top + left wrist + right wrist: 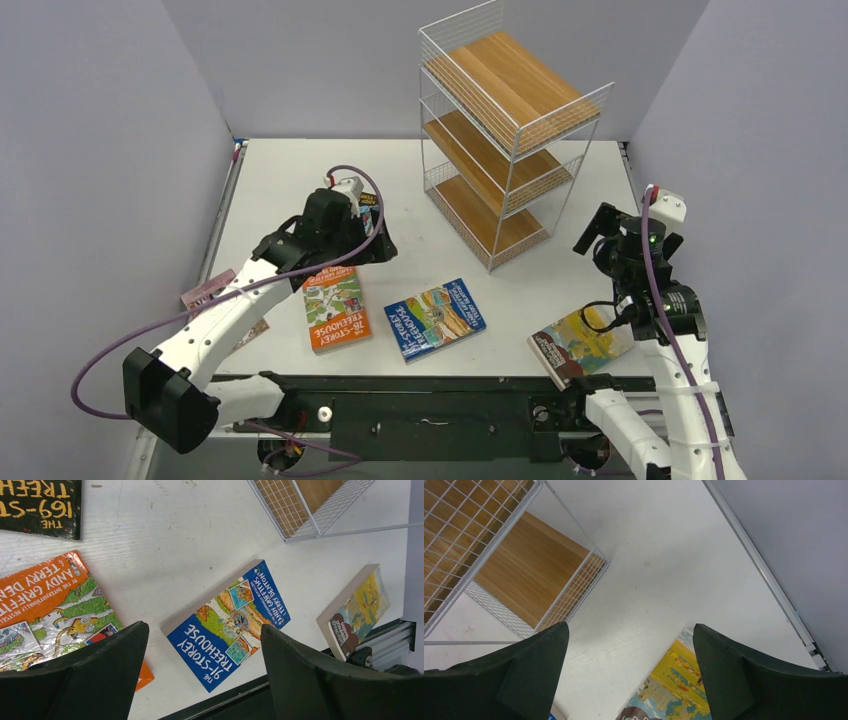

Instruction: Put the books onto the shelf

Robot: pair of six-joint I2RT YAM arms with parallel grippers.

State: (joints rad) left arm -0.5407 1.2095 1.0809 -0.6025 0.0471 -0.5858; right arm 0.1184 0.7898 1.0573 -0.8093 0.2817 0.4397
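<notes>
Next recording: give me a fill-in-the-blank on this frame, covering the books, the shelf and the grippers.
1. The shelf has ___ wooden boards, with no book visible on them.
2. The 91-Storey Treehouse book has a ___ cover.
3. The left gripper and the right gripper both stand ___, holding nothing.
4. The yellow-brown book lies nearest the ___ gripper.
Missing words: three; blue; open; right.

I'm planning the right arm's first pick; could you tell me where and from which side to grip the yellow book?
Probably its near corner: the yellow book lies flat, too wide to pinch from above, but that corner seems to jut past the table's front edge. Bring the right gripper in from the front, fingers above and below.
</notes>
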